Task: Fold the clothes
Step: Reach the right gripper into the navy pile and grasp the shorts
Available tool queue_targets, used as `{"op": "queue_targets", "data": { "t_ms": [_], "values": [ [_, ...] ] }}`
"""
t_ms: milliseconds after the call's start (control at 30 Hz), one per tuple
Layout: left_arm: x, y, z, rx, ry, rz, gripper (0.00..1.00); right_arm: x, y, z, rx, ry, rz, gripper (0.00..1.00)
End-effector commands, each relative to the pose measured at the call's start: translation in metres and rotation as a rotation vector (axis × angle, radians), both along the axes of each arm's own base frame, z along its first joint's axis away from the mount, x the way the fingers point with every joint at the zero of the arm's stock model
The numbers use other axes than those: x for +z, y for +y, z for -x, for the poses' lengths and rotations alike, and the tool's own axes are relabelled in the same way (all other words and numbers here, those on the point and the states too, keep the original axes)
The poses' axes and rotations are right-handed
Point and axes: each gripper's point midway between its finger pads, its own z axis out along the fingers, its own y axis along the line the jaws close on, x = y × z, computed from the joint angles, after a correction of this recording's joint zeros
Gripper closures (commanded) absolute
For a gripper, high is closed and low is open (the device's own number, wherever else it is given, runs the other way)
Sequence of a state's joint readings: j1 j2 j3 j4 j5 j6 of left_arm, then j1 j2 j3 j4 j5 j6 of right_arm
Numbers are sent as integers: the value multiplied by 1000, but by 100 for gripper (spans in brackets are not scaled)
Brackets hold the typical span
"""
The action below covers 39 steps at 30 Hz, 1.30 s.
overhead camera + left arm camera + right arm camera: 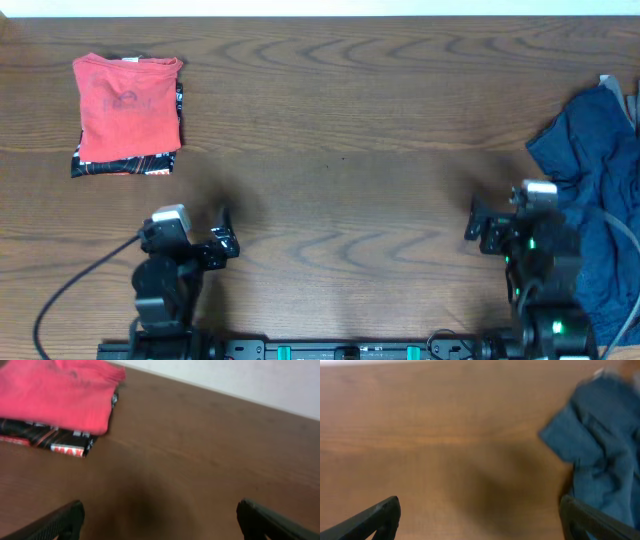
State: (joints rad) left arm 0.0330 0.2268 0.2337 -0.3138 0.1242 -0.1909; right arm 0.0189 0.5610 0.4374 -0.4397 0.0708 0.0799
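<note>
Seemingly crumpled, the clothes [592,150] lie beside the right tool [472,222].

You see folded red shirt [128,95] at far left of wooden table [350,120]. It lies on top of black printed garment [120,167], whose edges stick out at near and right side. Black cable [47,305] curves over near left part of table. White strip [320,6] runs beyond far edge.

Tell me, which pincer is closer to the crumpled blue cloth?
Right. The right pincer is just beside the blue cloth, at its left edge, not touching it. The left pincer is far across the table, nearer the folded red shirt.
</note>
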Motion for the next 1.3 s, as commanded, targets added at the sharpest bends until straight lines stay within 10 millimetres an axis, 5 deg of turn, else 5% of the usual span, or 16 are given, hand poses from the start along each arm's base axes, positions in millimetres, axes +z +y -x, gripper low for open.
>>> {"op": "queue_targets", "data": {
  "t_ms": [0, 200, 500, 633, 867, 1267],
  "values": [
    [34, 0, -2, 1, 27, 17, 2, 0, -2, -10, -24, 111, -5, 1],
    [48, -1, 5, 3, 257, 25, 2, 3, 0, -32, 0, 250, -8, 1],
    [60, -3, -5, -9, 359, 38, 2, -49, -115, -13, -570, 459, 106, 8],
    [60, -3, -6, -9, 356, 38, 2, -72, -142, -7, -657, 519, 70, 27],
    [61, -3, -7, -9, 349, 37, 2, -98, -153, -9, -685, 573, 45, 51],
    [64, -3, -9, -9, 336, 37, 2, -130, -154, -13, -679, 641, 47, 54]
  ]
}}
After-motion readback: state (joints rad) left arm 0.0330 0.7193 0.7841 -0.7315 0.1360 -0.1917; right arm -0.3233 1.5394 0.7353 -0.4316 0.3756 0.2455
